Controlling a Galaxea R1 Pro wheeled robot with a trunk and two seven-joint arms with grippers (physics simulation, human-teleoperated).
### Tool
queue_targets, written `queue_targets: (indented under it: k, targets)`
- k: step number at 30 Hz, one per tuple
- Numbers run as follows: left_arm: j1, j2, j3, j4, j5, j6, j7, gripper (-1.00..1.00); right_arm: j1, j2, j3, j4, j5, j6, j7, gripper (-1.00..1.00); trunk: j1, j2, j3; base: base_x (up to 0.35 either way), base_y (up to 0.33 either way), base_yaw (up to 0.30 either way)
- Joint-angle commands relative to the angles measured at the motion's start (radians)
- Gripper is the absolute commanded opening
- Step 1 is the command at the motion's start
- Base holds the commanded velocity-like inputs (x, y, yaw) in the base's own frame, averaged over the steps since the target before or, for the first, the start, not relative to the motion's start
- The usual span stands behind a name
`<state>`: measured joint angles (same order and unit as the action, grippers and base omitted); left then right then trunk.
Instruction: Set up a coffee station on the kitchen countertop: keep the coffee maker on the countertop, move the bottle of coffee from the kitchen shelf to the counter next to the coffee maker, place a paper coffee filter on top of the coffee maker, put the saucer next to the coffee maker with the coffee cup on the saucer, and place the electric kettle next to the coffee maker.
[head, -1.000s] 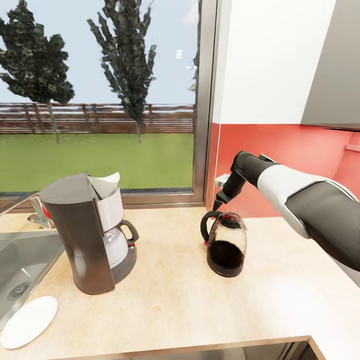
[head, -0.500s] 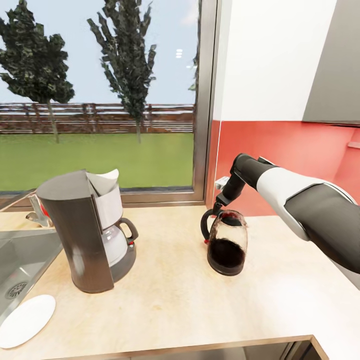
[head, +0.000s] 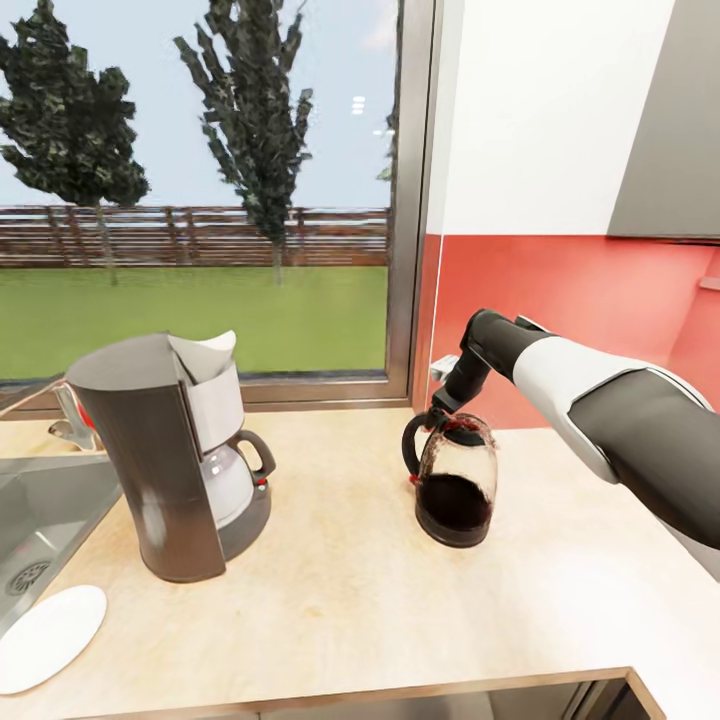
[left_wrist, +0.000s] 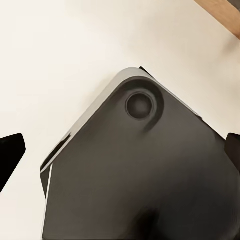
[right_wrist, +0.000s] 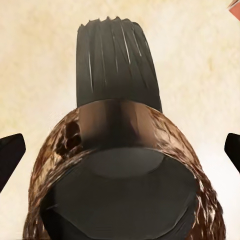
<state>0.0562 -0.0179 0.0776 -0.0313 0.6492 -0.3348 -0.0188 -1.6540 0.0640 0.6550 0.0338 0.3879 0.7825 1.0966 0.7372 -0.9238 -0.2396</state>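
2 dark fingertips sit far apart at the edges of the right wrist view, so the right gripper (right_wrist: 120, 150) is spread wide, straddling the electric kettle (head: 455, 482) from above without visibly touching it. In the head view that gripper hangs just over the kettle's handle (head: 411, 448). The kettle stands upright on the countertop (head: 350, 600), well right of the coffee maker (head: 170, 455), which carries a white paper filter (head: 205, 355) on top. Bare counter lies between the 2 appliances and in front of them. A saucer (head: 45, 635) rests near the front counter edge, beside the sink (head: 40, 520). The left gripper (left_wrist: 120, 145) is also spread wide, over a dark grey rounded part.
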Motion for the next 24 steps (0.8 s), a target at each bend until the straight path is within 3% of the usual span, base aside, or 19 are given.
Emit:
queue_targets:
  k: [1,10,11,24]
  targets:
    - [0.001,0.000,0.008,-0.002,-0.002,-0.001,-0.002,1.00,-0.001,0.000,-0.006,0.002,0.008,0.004,0.003,1.00,0.004,-0.008,-0.004,0.000,0.000,0.000]
    - [0.001,0.000,0.008,-0.001,-0.002,-0.001,-0.001,1.00,0.004,0.000,-0.006,0.002,0.008,0.002,-0.004,1.00,0.039,-0.071,-0.033,0.000,0.000,0.000]
    - [0.001,0.000,0.008,-0.001,-0.002,-0.001,-0.001,1.00,0.005,0.000,-0.006,0.002,0.008,0.002,-0.004,-1.00,0.042,-0.078,-0.036,0.000,0.000,0.000]
    - [0.001,0.001,0.008,0.013,-0.001,-0.003,-0.002,1.00,0.013,-0.006,-0.006,0.002,0.009,0.004,-0.004,-1.00,0.046,-0.085,-0.039,0.000,0.000,0.000]
